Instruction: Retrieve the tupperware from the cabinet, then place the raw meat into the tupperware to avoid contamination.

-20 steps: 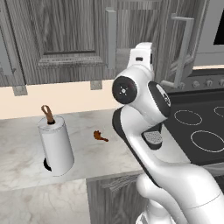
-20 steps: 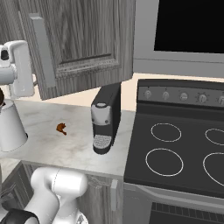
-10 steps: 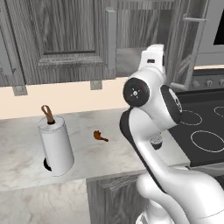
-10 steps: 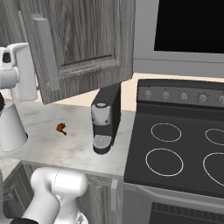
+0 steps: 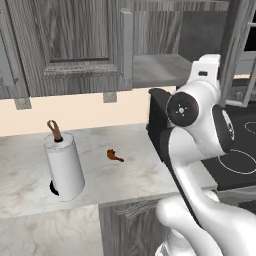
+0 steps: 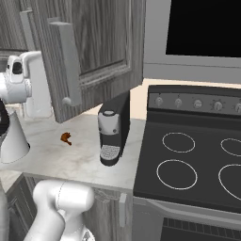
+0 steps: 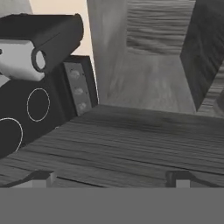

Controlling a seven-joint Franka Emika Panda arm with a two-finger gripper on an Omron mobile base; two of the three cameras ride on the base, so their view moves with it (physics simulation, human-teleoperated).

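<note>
The cabinet hangs over the counter with its door swung open, and its grey inner shelf looks bare where it shows. The tupperware is out of view. The raw meat, a tiny brown-orange piece, lies on the marble counter, also. My arm is raised in front of the open cabinet. In the hand view my gripper is open with nothing between its tips, facing grey wood-grain panels and the cabinet interior.
A white paper-towel roll on a brown-topped holder stands at the counter's left. A black coffee machine sits beside the black stove. The open door juts out over the counter, close to my hand.
My arm has swung to the right and a little down, toward the open cabinet. The meat and towel roll have not moved, but the door has swung further open.
</note>
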